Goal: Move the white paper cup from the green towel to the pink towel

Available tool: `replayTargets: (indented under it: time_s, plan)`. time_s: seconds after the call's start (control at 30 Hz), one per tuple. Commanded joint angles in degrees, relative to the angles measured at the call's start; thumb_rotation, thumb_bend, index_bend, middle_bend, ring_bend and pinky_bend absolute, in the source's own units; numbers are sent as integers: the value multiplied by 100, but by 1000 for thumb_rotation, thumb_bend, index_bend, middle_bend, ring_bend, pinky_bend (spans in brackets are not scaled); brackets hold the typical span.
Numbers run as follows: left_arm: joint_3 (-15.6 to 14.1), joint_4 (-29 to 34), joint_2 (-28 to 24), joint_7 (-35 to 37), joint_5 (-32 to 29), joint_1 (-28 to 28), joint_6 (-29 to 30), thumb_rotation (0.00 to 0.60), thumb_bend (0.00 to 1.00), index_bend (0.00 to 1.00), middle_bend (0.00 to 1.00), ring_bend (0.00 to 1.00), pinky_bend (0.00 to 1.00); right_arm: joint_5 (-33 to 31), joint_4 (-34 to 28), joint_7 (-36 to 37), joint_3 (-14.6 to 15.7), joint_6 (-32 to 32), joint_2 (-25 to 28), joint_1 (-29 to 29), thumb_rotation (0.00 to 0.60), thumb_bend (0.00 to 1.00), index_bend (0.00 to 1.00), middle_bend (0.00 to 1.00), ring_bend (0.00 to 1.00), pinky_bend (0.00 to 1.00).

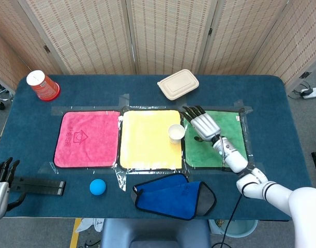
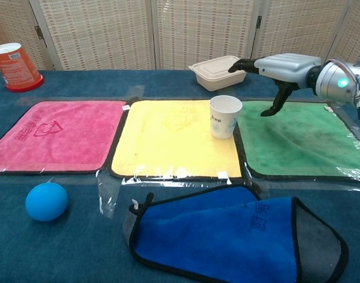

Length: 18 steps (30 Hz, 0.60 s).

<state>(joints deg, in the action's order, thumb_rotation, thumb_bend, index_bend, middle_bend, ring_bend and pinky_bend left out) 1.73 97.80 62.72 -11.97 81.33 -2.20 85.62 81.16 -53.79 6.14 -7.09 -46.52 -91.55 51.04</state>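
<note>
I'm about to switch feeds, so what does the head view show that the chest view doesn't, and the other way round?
Only the head view shows the left hand at the table's near-left edge, beside a flat black bar. Only the chest view shows the blue print on the white paper cup's side. Both show the cup upright on the yellow towel, the empty pink towel, and the open right hand above the green towel.
</note>
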Motion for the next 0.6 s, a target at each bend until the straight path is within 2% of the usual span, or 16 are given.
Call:
replayTargets:
  time_s: [0.03, 0.3, 0.6]
  plan:
    - [-2, -13, 2, 18, 2, 9, 8, 600, 322, 60, 39, 68, 0, -43, 421, -105, -93, 100, -372, 180, 600, 210, 0, 0, 0, 0]
    - [-9, -92, -11, 113, -45, 50, 10, 600, 323, 60, 39, 69, 0, -24, 1471, 119, -170, 220, -1115, 454, 600, 204, 0, 0, 0, 0]
    - [5, -117, 6, 81, -80, 57, 4, 600, 322, 60, 39, 69, 0, 240, 2007, 620, -98, 93, -1539, 694, 600, 205, 0, 0, 0, 0]
